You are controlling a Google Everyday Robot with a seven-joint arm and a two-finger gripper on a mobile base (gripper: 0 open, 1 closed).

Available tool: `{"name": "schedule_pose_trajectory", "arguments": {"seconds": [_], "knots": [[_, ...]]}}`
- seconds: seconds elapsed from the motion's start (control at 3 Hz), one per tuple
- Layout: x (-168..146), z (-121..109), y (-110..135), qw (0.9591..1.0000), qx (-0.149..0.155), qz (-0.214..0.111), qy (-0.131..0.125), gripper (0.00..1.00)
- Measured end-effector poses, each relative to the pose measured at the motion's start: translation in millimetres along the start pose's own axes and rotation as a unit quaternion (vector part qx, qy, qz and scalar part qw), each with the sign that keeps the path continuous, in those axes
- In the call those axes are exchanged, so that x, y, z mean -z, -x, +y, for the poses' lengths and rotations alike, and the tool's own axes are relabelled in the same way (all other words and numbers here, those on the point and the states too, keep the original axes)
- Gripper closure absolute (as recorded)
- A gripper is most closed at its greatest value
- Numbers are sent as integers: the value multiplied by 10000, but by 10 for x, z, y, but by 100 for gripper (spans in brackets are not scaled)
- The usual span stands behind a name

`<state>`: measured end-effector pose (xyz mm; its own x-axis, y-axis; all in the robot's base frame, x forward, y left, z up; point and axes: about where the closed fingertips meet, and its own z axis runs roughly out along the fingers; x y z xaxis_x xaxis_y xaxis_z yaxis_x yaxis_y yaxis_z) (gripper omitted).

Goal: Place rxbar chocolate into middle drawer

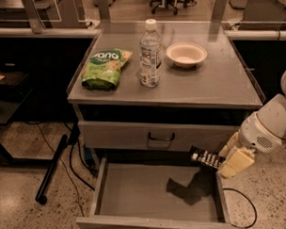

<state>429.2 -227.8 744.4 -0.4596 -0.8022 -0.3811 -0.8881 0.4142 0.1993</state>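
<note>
My gripper (223, 162) is at the lower right, at the end of the white arm, shut on the rxbar chocolate (206, 158), a flat black wrapper with white lettering that sticks out to the left. The bar hangs over the right part of the open middle drawer (136, 196), a shallow grey box with a bare floor. A dark shadow falls on the drawer floor below the bar.
A closed drawer front with a dark loop handle (161, 136) sits above the open drawer. On the metal cabinet top (217, 85) stand a green snack bag (105, 67), a water bottle (150, 53) and a white bowl (186, 54). A black pole (53, 166) leans at the left.
</note>
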Motion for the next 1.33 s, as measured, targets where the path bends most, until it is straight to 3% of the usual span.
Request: {"name": "schedule_pose_trajectory", "arguments": {"seconds": [0.33,0.67,1.33], "knots": [[-4,1,-1,10000,0,0,6,100],[-440,-7,-88,9991,-308,-89,283,100],[-1324,-121,-160,9929,-836,-219,821,100]]}}
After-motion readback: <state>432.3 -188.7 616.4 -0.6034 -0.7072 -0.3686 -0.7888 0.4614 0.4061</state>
